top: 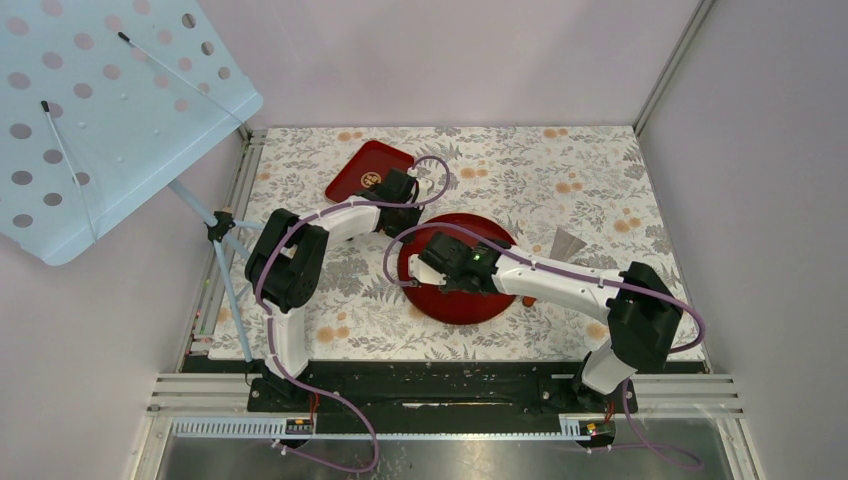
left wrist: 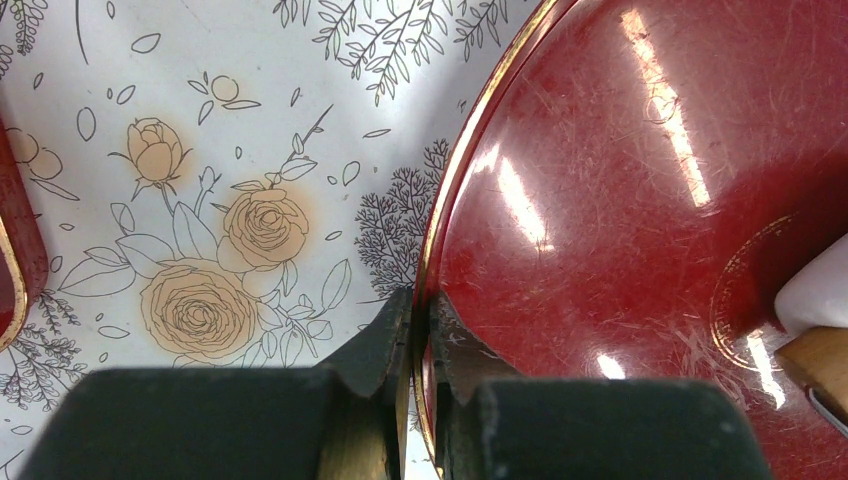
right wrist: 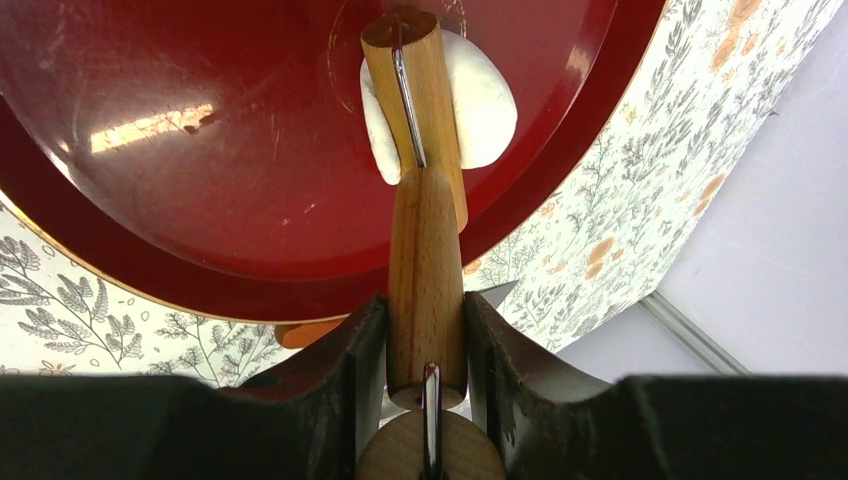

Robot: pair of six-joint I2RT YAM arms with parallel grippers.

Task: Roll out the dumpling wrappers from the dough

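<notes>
On floral cloth, right tool clamps roller pointing across dough, left tool pinches plate

Bright even light; white glare streaks on red plate; close foreground soft.

left fingers: pinched together | right fingers: clamped, slightly apart

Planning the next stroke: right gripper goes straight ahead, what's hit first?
Likely the white dough on the red plate; the wooden roller in the right gripper lies across it.
</notes>
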